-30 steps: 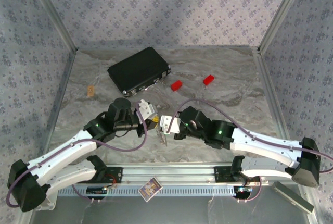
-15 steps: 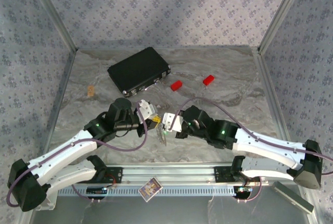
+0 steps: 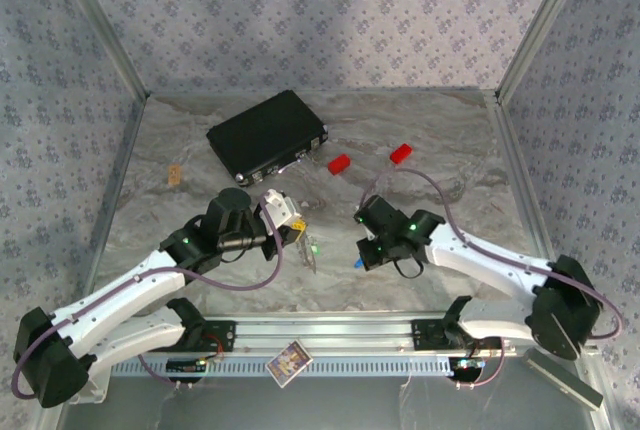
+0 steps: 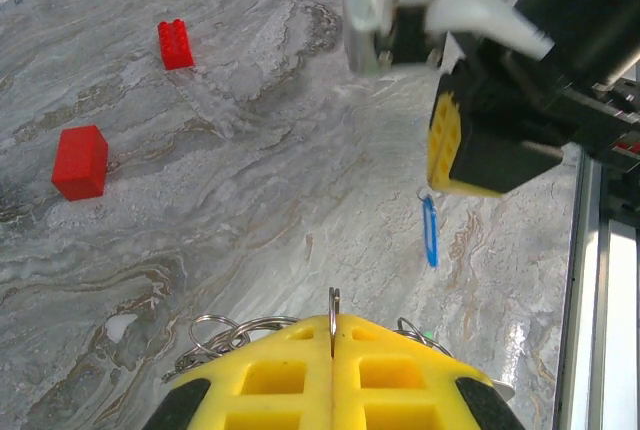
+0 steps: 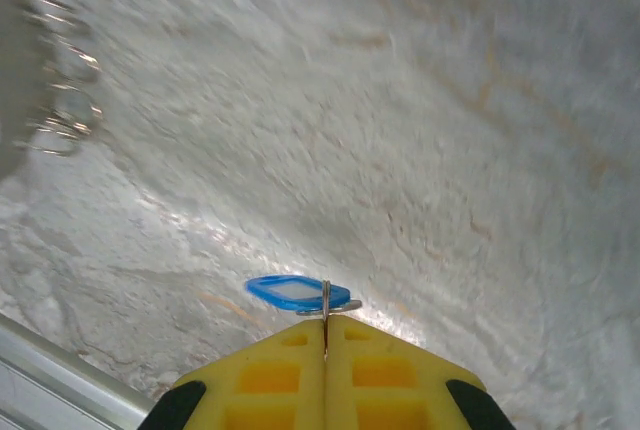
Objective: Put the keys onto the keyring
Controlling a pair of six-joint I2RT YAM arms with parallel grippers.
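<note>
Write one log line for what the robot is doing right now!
left tool: shut on keyring | right tool: shut on blue key | blue key: not yet on keyring

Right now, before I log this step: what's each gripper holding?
Left gripper: closed, jaws pinching the keyring.
Right gripper: closed, holding the blue-headed key.

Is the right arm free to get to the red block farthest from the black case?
Probably yes: the table between the right hand and that red block looks bare. But the hand is shut on the blue key, so it couldn't grab anything.
</note>
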